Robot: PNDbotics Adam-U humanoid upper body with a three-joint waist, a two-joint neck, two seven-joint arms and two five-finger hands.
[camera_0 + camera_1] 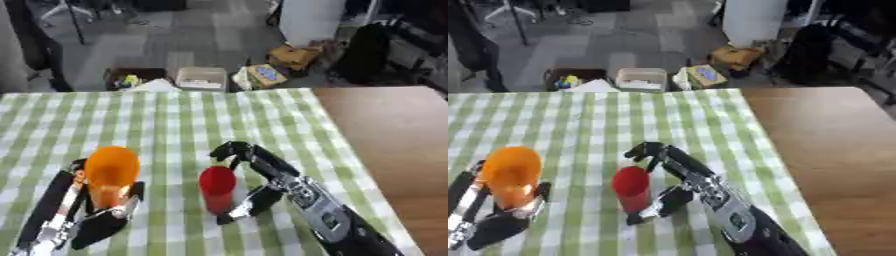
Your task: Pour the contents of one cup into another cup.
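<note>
An orange cup (111, 172) is held upright above the near left of the table, and my left hand (98, 223) is curled round its lower part. A smaller red cup (217, 189) stands upright near the middle, to the right of the orange one. My right hand (289, 182) comes in from the lower right and arches around the red cup. Its fingers (234, 150) reach past the cup's far side, above the rim, and its thumb (245, 207) lies near the base. I see no closed grip on the red cup. What the cups hold is hidden.
A green and white checked cloth (175, 120) covers most of the table. Bare brown wood (394, 135) shows along the right side. Beyond the far edge, boxes (201, 77) and bags (293, 56) sit on the floor.
</note>
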